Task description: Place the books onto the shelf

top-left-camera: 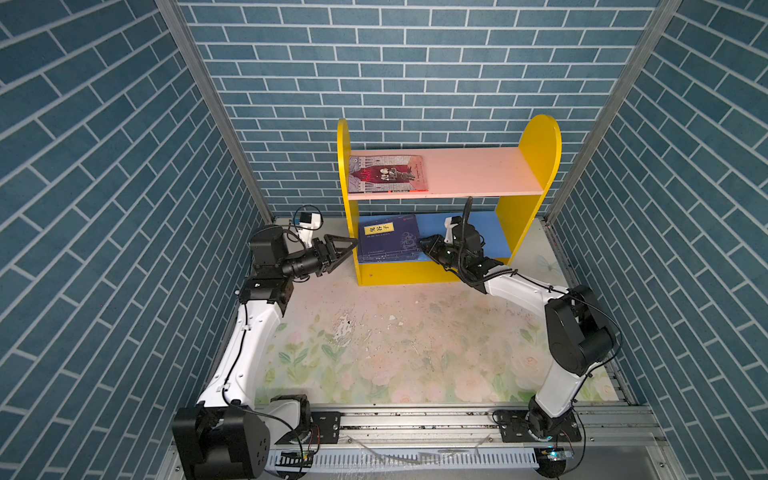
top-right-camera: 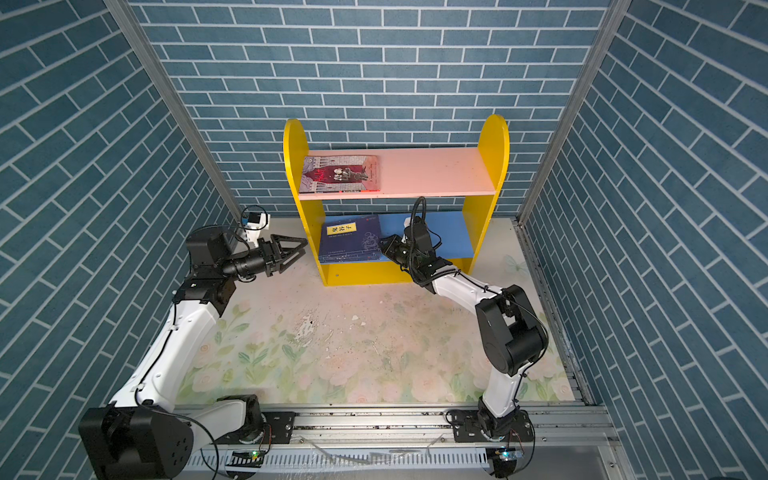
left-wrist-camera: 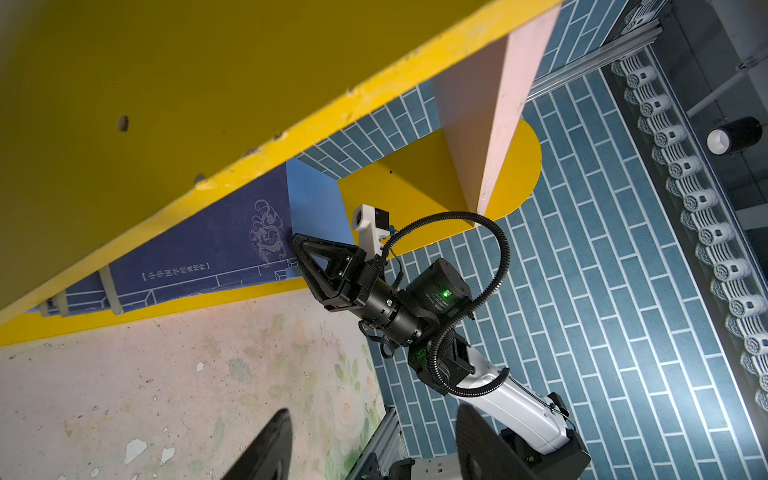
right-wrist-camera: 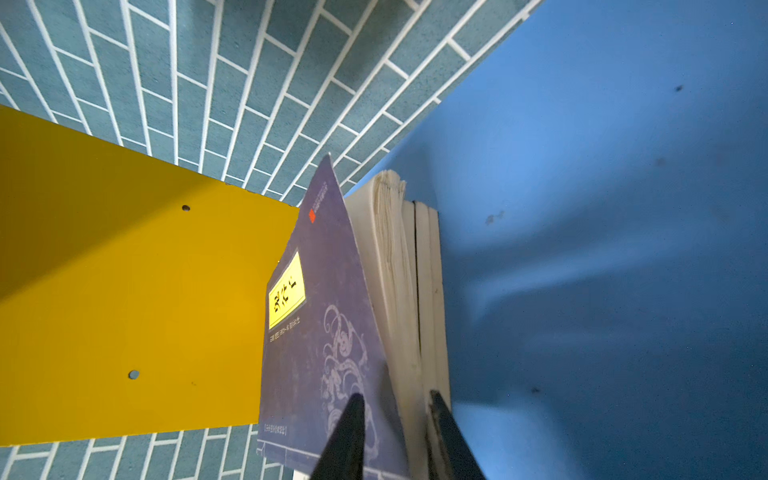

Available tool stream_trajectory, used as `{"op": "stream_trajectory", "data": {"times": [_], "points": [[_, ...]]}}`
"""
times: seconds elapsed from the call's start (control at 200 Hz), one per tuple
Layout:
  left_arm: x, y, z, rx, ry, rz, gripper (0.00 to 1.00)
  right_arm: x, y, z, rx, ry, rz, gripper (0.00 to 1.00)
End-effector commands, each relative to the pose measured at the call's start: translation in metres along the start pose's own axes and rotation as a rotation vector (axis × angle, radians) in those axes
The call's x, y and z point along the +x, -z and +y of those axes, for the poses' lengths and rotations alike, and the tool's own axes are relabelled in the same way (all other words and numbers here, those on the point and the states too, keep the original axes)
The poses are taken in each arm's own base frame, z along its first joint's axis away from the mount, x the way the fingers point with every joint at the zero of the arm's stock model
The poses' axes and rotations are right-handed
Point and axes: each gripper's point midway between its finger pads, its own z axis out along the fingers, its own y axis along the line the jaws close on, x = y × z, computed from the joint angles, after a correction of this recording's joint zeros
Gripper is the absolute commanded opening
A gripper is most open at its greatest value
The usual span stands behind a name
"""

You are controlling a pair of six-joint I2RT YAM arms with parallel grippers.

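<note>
Blue shelf board (right-wrist-camera: 602,208), right pincer (right-wrist-camera: 395,395) gripping books (right-wrist-camera: 332,332)

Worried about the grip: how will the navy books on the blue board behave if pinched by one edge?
Probably floppy: the top cover bows away from its pages. The navy books may slide apart; they lie loosely stacked, page edges uneven.
</note>
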Motion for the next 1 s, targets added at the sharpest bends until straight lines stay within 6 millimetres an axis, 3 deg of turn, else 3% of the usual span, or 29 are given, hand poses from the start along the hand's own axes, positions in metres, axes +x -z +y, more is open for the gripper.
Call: {"op": "stream_trajectory", "data": {"times": [0.0, 0.265, 0.61, 0.995], "points": [[0.001, 0.004, -0.005, 0.019, -0.027, -0.005, 0.65, -0.009, 0.000, 0.017, -0.057, 0.019, -0.013, 0.23], [-0.001, 0.003, -0.003, 0.018, -0.016, -0.010, 0.65, -0.007, 0.001, 0.017, -0.058, 0.011, -0.007, 0.21], [-0.004, 0.004, -0.003, 0.020, -0.012, -0.016, 0.65, -0.007, 0.007, 0.031, -0.101, -0.007, 0.000, 0.19], [-0.006, 0.003, 0.000, 0.020, -0.003, -0.019, 0.65, 0.005, 0.009, 0.027, -0.094, -0.022, 0.020, 0.18]]}}
